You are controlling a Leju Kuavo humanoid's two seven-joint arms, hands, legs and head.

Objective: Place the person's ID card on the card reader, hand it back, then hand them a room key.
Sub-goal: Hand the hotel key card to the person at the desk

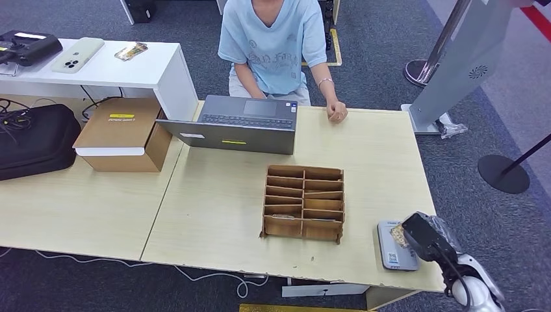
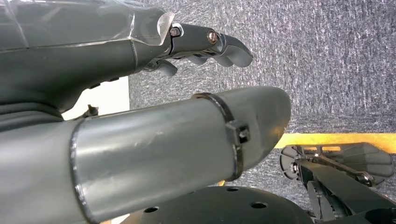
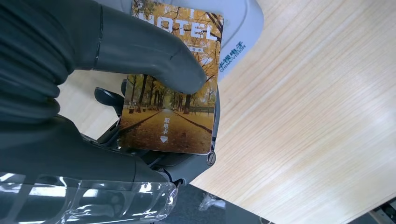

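Pinching a card (image 3: pixel 170 109) over the card reader (image 1: pixel 394 246), right hand (image 1: pixel 425 237), left hand (image 2: pixel 140 107) hanging slack and unladen, compartment box (image 1: pixel 303 203) beside the reader, laptop (image 1: pixel 240 123), person's hand (image 1: pixel 336 112) on table (image 1: pixel 214 214).

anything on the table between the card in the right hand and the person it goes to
No. The right hand pinches the hotel card over the card reader; the person's hand rests across the table. The cardboard organizer and laptop sit left of the direct line.
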